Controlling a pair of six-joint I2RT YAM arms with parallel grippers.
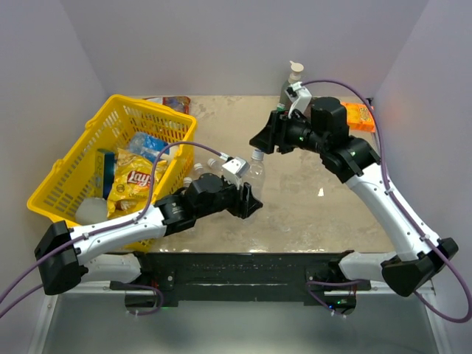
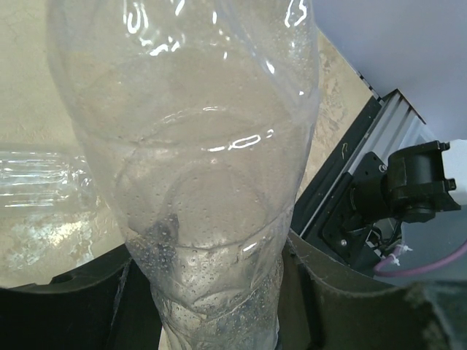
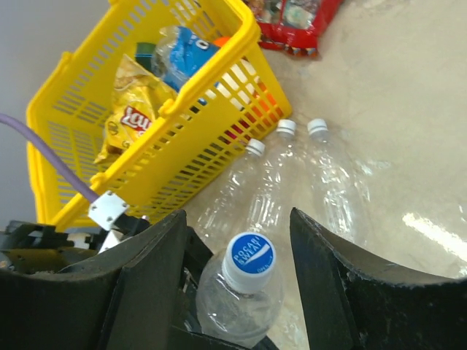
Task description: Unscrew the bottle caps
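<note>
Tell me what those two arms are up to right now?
Left gripper shut on upright bottle. Right gripper open, poised at its blue cap, cap still on. Three capped bottles lie beside yellow basket, not in the way.

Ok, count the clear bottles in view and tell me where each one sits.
4. The blue-capped bottle is clamped upright in the left gripper. Three white-capped bottles lie side by side on the table beside the yellow basket. More may hide inside the basket.

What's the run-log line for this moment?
left gripper: shut on bottle; right gripper: open over blue cap; cap on; three other bottles: lying, capped
</note>
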